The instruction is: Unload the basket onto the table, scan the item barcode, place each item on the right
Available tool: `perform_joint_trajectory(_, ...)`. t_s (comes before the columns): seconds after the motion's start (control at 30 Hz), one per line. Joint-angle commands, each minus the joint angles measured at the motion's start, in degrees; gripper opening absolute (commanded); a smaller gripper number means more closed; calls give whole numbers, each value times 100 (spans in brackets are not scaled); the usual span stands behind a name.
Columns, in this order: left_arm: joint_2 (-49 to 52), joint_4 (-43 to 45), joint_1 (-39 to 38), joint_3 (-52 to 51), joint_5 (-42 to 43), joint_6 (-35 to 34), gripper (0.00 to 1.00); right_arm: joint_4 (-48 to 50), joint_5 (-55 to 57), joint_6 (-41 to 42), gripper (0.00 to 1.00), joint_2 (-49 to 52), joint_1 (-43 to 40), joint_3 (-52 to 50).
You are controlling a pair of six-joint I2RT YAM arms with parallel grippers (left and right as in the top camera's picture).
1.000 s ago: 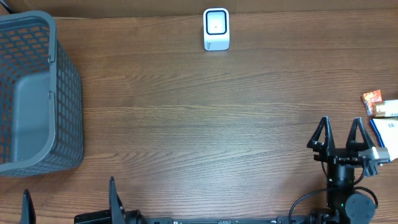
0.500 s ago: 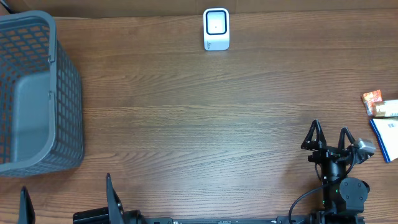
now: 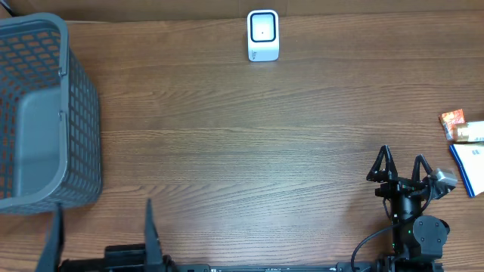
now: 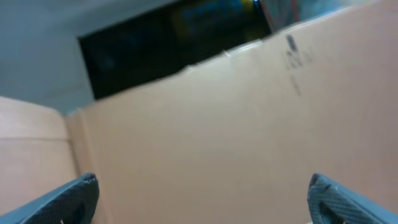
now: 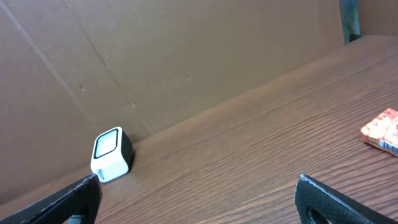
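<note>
One desk (image 3: 242, 151) carries one grey basket (image 3: 85, 136) at its left edge. The left hand (image 3: 103, 208) and the right hand (image 3: 401, 155) are both spread wide and hold nothing. One white scanner (image 3: 262, 35) stands at the far edge. Three items (image 3: 452, 119) lie at the right edge, near the right hand.
</note>
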Motion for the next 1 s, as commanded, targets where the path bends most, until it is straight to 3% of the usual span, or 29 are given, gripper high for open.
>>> perform_joint_trajectory(0.0,-59,-219,-37,-35,459,13,100,20,57,-9,100,13,48,-61)
perform_joint_trajectory(0.13,-48,-1207,-37,-131,396,195,100,20,57,-9,100,13,48,-61)
perform_joint_trajectory(0.23,-48,-1193,-37,-750,501,195,100,20,57,-9,100,13,48,-61)
perform_joint_trajectory(0.33,-48,-225,-37,-1744,507,98,100,20,57,-9,100,13,48,-61)
perform_joint_trajectory(0.53,-59,2490,-37,-3891,435,-1344,100,20,57,-9,100,13,48,-61)
perform_joint_trajectory(0.63,-63,3705,-66,-4725,186,-1563,100,20,57,-9,100,13,48,-61)
perform_joint_trajectory(0.77,-66,3047,-92,-4688,-428,-1458,100,20,57,-9,100,13,48,-61)
perform_joint_trajectory(0.97,-66,1707,-92,-4697,-424,-1521,100,20,57,-9,100,13,48,-61)
